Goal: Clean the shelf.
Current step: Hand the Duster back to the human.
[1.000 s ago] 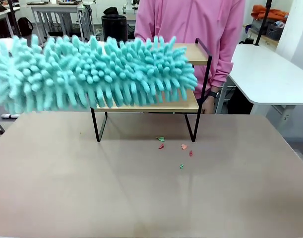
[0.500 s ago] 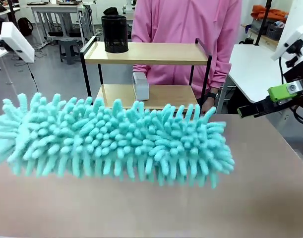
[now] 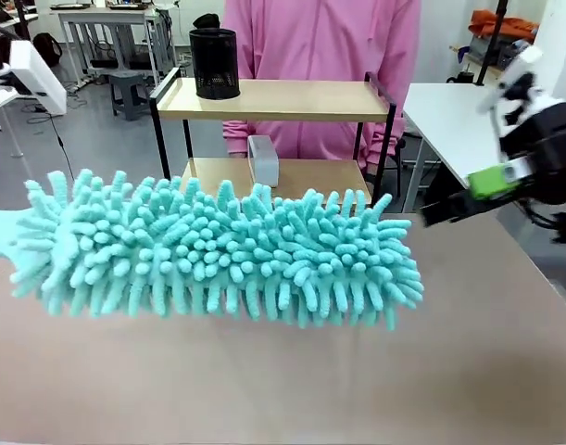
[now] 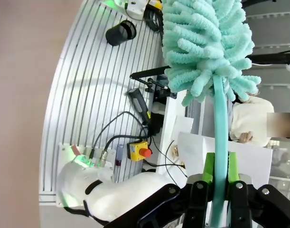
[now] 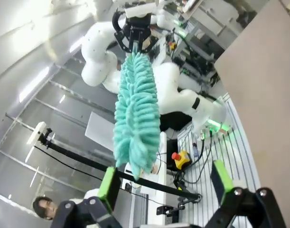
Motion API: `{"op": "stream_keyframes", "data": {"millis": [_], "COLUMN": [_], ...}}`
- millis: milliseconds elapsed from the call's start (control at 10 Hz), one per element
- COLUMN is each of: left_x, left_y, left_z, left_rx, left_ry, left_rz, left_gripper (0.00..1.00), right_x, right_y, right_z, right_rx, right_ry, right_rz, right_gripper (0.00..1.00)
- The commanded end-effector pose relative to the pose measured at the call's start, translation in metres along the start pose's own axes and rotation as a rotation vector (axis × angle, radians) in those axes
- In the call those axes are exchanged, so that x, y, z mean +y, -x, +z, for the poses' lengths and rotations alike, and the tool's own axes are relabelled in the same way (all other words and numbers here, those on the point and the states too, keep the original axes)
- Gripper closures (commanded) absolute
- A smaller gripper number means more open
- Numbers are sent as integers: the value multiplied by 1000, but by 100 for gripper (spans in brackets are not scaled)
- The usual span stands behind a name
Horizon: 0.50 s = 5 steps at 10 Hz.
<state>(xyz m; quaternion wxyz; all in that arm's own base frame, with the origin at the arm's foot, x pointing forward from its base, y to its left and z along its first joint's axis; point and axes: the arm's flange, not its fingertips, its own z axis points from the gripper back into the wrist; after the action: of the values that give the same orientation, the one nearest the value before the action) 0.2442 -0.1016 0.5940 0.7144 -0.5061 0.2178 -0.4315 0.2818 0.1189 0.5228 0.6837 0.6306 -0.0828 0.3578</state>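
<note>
Left gripper (image 4: 219, 190) is clamped on the thin teal handle of the duster (image 3: 218, 250) — the handle runs straight up between the green pads in the left wrist view, fluffy head at the far end. From the front, the duster lies with its long axis level, left to right across the table (image 3: 505, 371), close to the camera and apparently above the tabletop.

The shelf (image 3: 273, 100) stands behind it at the far edge, near the person in pink; a black cup (image 3: 214, 63) sits on its top board, a small grey box (image 3: 262, 160) on the lower.

Right gripper (image 5: 163, 185) has its fingers spread wide, holding nothing; it hangs at the table's right side.

Judgement: the shelf lies beyond the duster head — the left arm would have to carry it forward and up, head first.
</note>
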Motion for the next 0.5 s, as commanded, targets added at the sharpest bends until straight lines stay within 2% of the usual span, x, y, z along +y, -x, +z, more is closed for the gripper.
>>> {"op": "stream_keyframes", "data": {"millis": [0,200,400], "left_x": [8,19,29], "left_y": [-8,-14,-20], "left_z": [3,5,3], "left_rx": [-2,-9,-10], "left_ry": [22,30,49], "left_rz": [3,28,36], "left_gripper": [88,88,88], "right_x": [-8,-9,-4], "right_y": [-45,-53,-50], "right_z": [-41,-73,-103], "right_rx": [93,184,317], "right_ry": [-27,-78,-96], "right_rz": [-46,-92,-112], "right_gripper": [0,0,0]}}
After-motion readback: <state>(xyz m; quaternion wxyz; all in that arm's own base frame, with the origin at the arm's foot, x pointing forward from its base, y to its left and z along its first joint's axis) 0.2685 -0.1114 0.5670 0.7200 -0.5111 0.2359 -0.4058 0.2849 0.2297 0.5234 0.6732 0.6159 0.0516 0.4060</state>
